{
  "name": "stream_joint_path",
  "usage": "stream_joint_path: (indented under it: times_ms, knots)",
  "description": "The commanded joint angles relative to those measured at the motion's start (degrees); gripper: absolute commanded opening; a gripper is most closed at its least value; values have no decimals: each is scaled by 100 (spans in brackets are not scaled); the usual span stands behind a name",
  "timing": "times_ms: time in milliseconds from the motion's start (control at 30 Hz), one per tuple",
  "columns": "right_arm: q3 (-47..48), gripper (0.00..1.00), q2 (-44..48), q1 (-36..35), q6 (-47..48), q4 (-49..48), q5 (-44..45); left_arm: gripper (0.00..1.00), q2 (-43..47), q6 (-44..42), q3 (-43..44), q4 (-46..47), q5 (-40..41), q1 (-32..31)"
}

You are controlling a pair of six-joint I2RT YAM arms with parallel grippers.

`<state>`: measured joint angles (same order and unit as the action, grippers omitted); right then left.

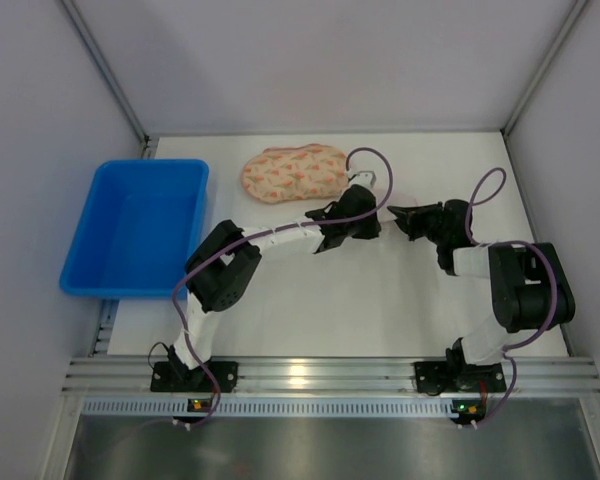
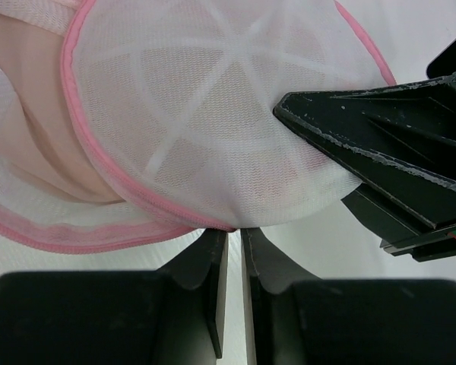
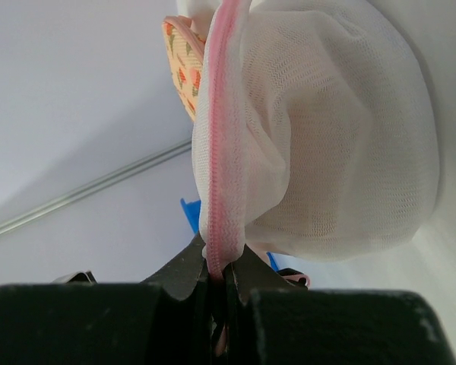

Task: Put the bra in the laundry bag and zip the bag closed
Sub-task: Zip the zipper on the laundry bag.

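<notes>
The peach patterned pouch [image 1: 290,172] lies on the table at the back, outside the bag; its edge also shows in the right wrist view [image 3: 179,67]. The white mesh laundry bag [image 1: 401,203] with pink zipper trim hangs between the two grippers. It is open, the beige bra inside it showing in the left wrist view [image 2: 213,114]. My left gripper [image 2: 234,232] is almost fully closed, pinching the bag's pink rim at its fingertips. My right gripper [image 3: 220,274] is shut on the pink zipper seam [image 3: 216,152]. The right fingers [image 2: 380,129] press on the bag from the right.
A blue bin [image 1: 138,225] stands at the left of the table; a bit of it shows in the right wrist view [image 3: 188,214]. Grey walls enclose the back and sides. The left arm [image 1: 270,240] reaches across the table's middle.
</notes>
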<state>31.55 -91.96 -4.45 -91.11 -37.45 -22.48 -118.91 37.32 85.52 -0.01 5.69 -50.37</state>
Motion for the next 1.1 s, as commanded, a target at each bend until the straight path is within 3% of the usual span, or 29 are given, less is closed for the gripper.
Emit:
stream_joint_path:
  times_ms: [0,133,467,533,600,633,667,800,1067]
  knots:
    - [9,0,214,-30,155,98,-134,11,289,-128,10,380,55,10]
    - [114,0,223,31,365,316,-195,0,649,-321,-412,142,-68,88]
    - [1124,0,-93,207,1918,1889,-880,0,1186,-1156,-1133,-719,-455,589]
    - [1493,0,-234,208,2149,2417,-934,0,1221,-1358,-1125,-711,-761,625]
    - [1425,0,-200,208,1958,2262,-916,1,1256,-1325,-1081,-659,-1200,642]
    - [1311,0,-199,199,1757,2095,-916,6,1326,-1167,-1142,-519,-1350,625]
    - [1188,0,-190,173,1380,1893,-925,19,1370,-1087,-1195,-169,-1526,607]
    - [749,0,-138,41,1017,1426,-758,35,1441,-937,-1292,500,-1432,353]
    - [580,0,-173,-109,648,1003,-582,44,730,-507,-651,608,-754,71]
